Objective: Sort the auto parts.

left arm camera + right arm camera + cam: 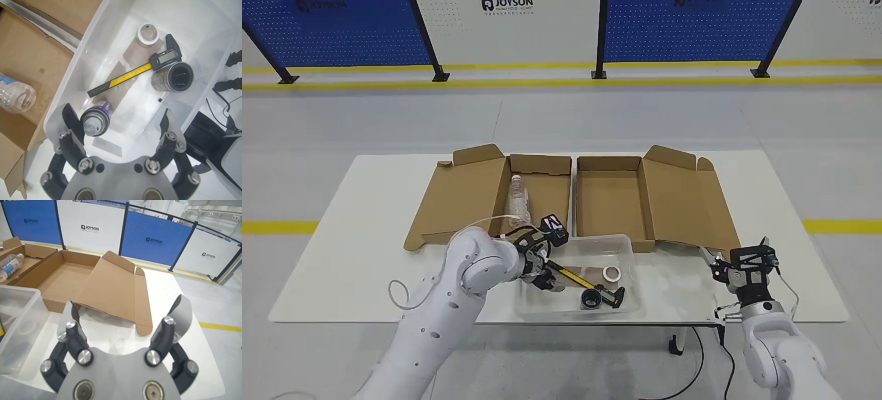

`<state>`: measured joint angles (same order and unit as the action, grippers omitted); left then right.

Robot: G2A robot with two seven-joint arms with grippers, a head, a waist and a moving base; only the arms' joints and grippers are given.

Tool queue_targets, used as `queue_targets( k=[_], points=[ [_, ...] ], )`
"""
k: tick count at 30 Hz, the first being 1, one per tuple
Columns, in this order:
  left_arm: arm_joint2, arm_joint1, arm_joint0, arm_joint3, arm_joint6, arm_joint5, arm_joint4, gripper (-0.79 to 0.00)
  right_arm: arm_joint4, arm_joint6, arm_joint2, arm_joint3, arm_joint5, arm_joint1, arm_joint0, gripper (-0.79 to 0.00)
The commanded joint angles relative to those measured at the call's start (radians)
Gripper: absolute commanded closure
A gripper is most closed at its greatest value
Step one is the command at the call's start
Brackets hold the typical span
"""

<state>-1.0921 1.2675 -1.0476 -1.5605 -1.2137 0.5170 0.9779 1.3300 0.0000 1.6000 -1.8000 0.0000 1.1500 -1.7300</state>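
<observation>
Spread wide and empty over the clear bin (66,79), the left gripper (118,113) has the spray can (96,121) just beside one finger, off-centre, so closing could knock it over.

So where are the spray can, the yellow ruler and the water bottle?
spray can (95,123), left wrist view, on its round metal end.
yellow ruler (130,73), left wrist view, on the yellow scale.
water bottle (19,97), left wrist view, on its clear bottom end.
</observation>
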Motion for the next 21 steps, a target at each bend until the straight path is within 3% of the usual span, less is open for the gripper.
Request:
queue_targets(
  k=[1,5,7,13,21],
  points=[
    [0.006,-0.002,0.002,0.002,0.006,-0.004,0.006,-0.785,0.0,0.0,0.0,0.0,0.0,0.0,0.0,-0.785],
    [0.014,-0.005,0.008,0.0,0.016,-0.012,0.005,-0.776,0.0,0.0,0.0,0.0,0.0,0.0,0.0,-0.785],
    [0.016,-0.006,0.009,0.0,0.017,-0.014,-0.016,-0.693,0.0,0.0,0.0,0.0,0.0,0.0,0.0,-0.785],
    [0.022,-0.011,0.019,0.004,0.004,-0.019,-0.047,-0.785,0.0,0.0,0.0,0.0,0.0,0.0,0.0,-0.785],
    [0.033,-0.019,0.036,0.0,0.011,-0.024,-0.011,-0.785,0.0,0.0,0.0,0.0,0.0,0.0,0.0,-0.785]
  ],
)
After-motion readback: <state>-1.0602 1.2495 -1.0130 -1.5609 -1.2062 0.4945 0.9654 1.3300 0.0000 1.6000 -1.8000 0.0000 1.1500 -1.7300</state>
